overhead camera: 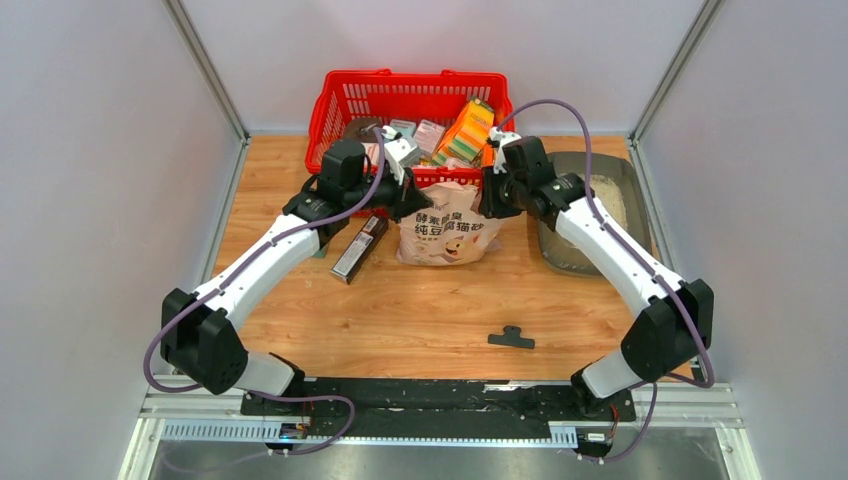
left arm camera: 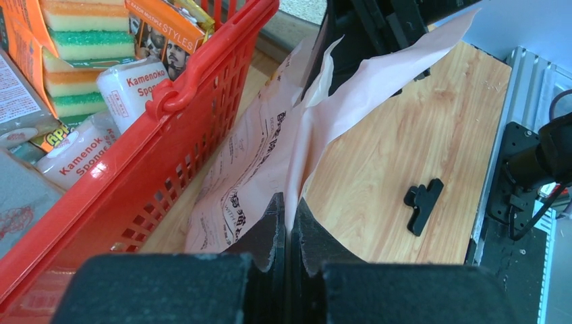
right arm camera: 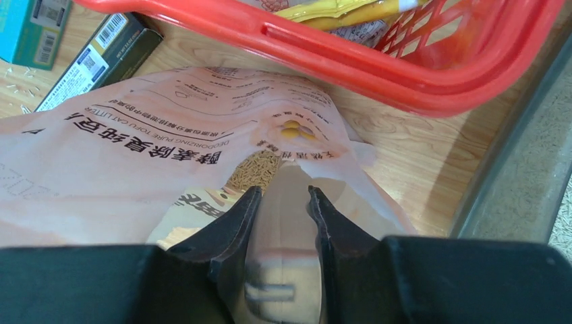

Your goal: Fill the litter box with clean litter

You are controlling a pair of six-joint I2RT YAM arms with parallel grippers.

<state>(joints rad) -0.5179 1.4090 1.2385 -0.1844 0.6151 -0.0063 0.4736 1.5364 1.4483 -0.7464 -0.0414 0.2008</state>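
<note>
While both pinch the bag (overhead camera: pixel 447 235) — left hand (left arm camera: pixel 290 202) closed tight | right hand (right arm camera: pixel 284 194) part-open, clamping a fold.

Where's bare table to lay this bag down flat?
Widest bare wood lies in front of the bag, between the left arm and right arm, down to the black clip. A smaller strip runs left of the basket, along the wall. Crowded: basket right behind the bag, dark box on its left, tray on its right.

litter box (overhead camera: pixel 566 256): shallow grey tray, flat, far right, partly hidden. clean litter (overhead camera: pixel 612 202): pale granules inside.
</note>
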